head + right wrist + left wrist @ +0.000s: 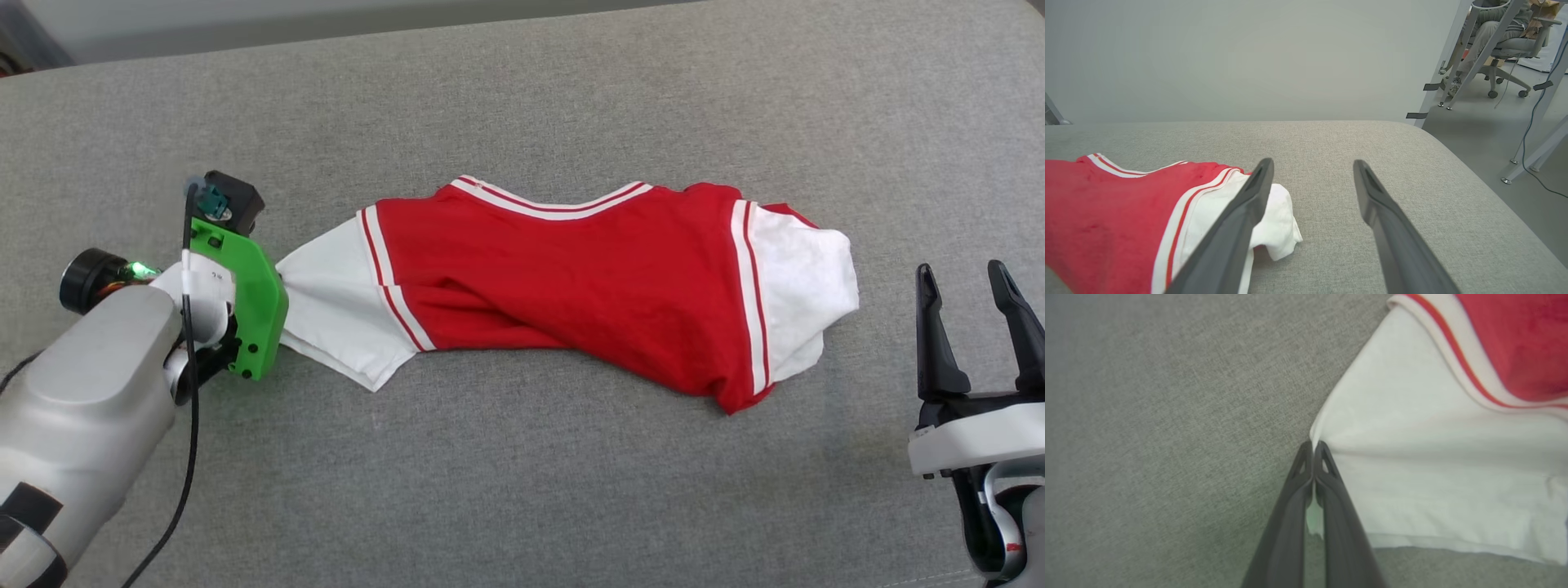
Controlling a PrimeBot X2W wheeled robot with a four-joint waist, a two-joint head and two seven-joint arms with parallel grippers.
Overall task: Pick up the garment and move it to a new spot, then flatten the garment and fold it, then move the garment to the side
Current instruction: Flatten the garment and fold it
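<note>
Garment (571, 286), one: a red shirt lying lengthwise across the middle of the grey cushion (522, 482), rumpled and partly doubled over, well clear of its far and near edges. White sleeves, two: the left sleeve (335, 318) is drawn out to a point toward the cushion's left edge, and the right sleeve (796, 286) is bunched at the opposite end. Red-and-white striped trim runs along the neckline and where each sleeve joins the body. Left gripper (1313, 449), one: fingers pressed together, pinching the outer edge of the left sleeve, with white cloth showing in the slit between them; in the head view its green mount (260, 302) sits over the grip. Right gripper (961, 273), one: fingers spread, holding nothing, standing beside the right sleeve and apart from it, toward the cushion's right edge. Beyond the cushion's far right corner, one office chair (1502, 61) with a person seated, behind slanted metal legs (1486, 45).
</note>
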